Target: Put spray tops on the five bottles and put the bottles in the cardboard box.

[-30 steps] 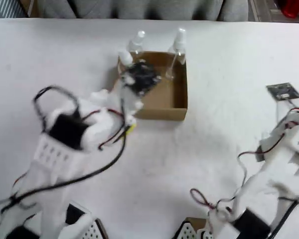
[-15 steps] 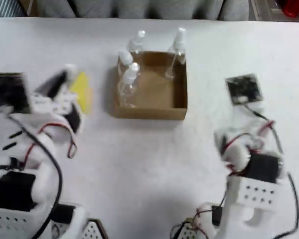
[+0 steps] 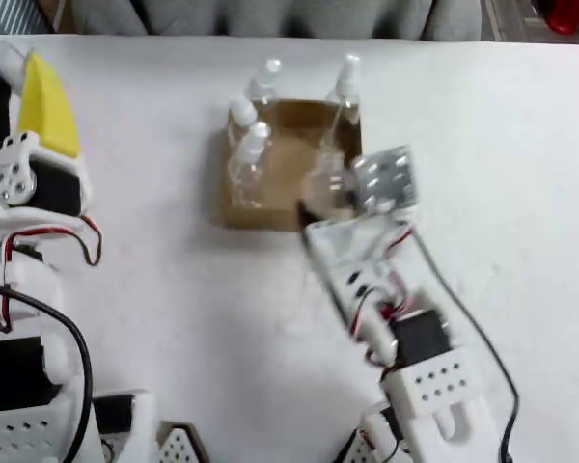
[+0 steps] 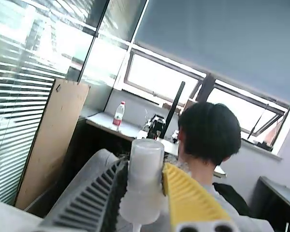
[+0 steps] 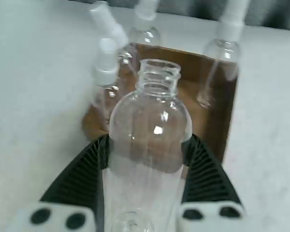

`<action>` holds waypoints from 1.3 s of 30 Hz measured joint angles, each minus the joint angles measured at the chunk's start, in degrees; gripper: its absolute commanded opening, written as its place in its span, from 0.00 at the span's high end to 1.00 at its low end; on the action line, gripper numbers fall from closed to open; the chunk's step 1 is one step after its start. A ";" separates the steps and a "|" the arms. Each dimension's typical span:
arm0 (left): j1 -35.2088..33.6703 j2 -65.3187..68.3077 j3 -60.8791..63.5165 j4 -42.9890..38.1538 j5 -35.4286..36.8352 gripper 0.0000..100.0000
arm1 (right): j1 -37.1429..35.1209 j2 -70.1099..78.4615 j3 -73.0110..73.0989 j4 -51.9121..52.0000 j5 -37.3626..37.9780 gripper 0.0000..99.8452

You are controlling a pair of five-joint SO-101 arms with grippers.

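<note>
Spray top (image 4: pixel 145 176) clamped in the left jaws, high over the worktop's far left corner. Well apart, uncapped bottle (image 5: pixel 152 111) clamped in the right jaws at the cardboard box (image 3: pixel 265 220)'s near right corner, its open neck pointing away from them.

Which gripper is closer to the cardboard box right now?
Right. The right gripper, holding an uncapped bottle, is at the cardboard box's front wall; the left gripper, clamping a spray top, is far off by the table's left edge.
</note>
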 measured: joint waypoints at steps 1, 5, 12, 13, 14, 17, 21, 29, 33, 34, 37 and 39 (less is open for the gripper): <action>0.00 0.00 0.00 -1.14 0.53 0.98 | -2.37 -1.41 2.55 -2.99 -0.09 0.98; 1.41 0.09 -0.79 -2.81 3.60 0.98 | -8.35 -6.59 11.69 -14.07 0.62 0.98; 9.32 8.53 -9.85 -3.52 1.49 0.98 | -12.84 -8.62 16.79 -17.58 4.31 0.98; 10.81 10.11 -10.55 -3.52 -0.53 0.98 | -13.71 -8.62 17.41 -17.58 4.40 0.98; 12.57 10.90 -10.64 -3.52 -2.81 0.98 | -14.86 -8.62 18.02 -17.58 4.40 0.98; 18.20 10.81 -10.64 -3.43 -9.05 0.98 | -18.29 -8.62 21.19 -19.34 4.75 0.98; 25.67 7.74 -10.73 2.99 -13.27 0.98 | -20.84 -8.88 25.58 -23.91 4.92 0.98; 29.63 -2.64 -9.67 15.21 -12.84 0.98 | -21.54 -8.88 30.77 -30.15 5.01 0.98; 29.01 -5.98 -3.78 12.57 -9.14 0.98 | -21.45 -8.88 31.82 -32.44 5.01 0.98; 28.13 -6.24 -1.49 10.37 -8.79 0.98 | -21.54 -8.88 31.91 -32.70 5.01 0.98; 25.76 -8.09 5.19 4.40 -8.18 0.98 | -21.54 -9.14 32.62 -32.97 5.01 0.98; 24.62 -10.11 9.41 2.64 -8.00 0.98 | -21.45 -9.85 33.41 -32.97 5.01 0.98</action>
